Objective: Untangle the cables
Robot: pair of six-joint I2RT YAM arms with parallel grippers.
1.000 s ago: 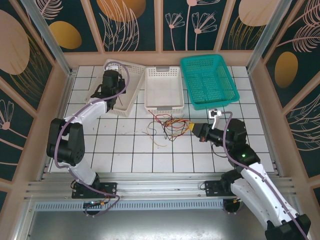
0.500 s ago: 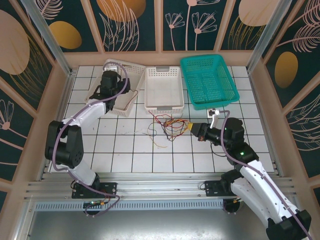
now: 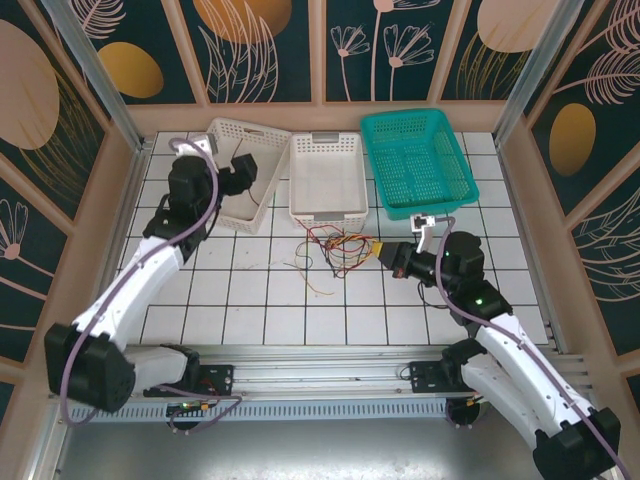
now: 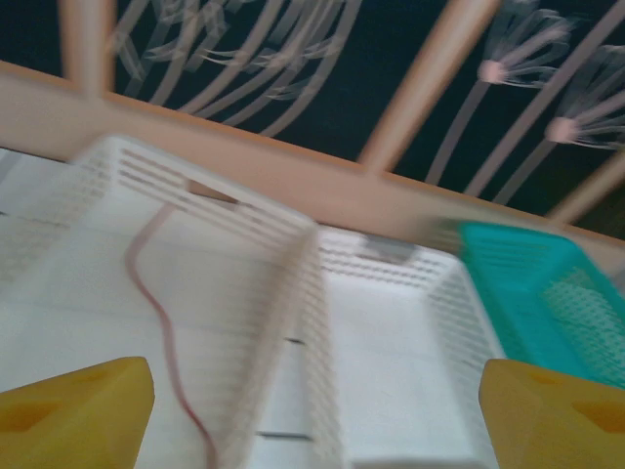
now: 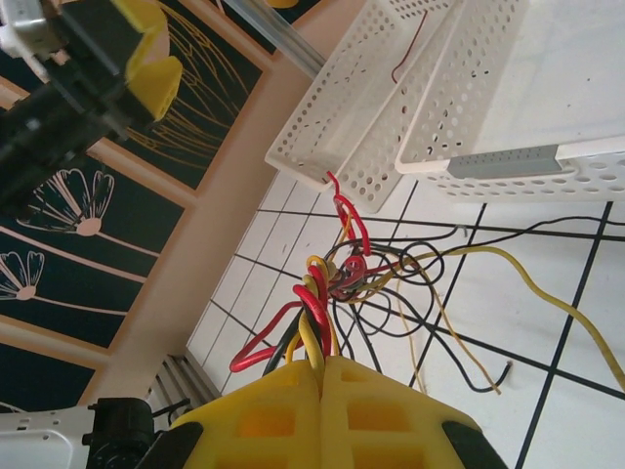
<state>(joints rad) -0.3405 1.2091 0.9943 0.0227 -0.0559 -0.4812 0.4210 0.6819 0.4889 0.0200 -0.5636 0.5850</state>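
The cables (image 3: 335,253) are thin red, black and yellow wires, knotted into a loose tangle on the white tiles in front of the middle white basket (image 3: 328,214). My right gripper (image 3: 386,257) is at the tangle's right side. In the right wrist view this gripper (image 5: 320,363) is shut on a bunch of red, yellow and black strands leading to the knot (image 5: 350,276). My left gripper (image 3: 245,170) hangs over the left white basket (image 3: 225,128). In the blurred left wrist view it (image 4: 312,420) is open and holds nothing. One red cable (image 4: 161,332) lies in that basket.
A teal basket (image 3: 415,206) stands at the back right, beside the two white ones. Wooden walls and metal posts close in the table on three sides. Bare tiles lie to the left of and in front of the tangle.
My left gripper has opened and risen over the left white basket. The right gripper stays shut on the cables, shifted only slightly.
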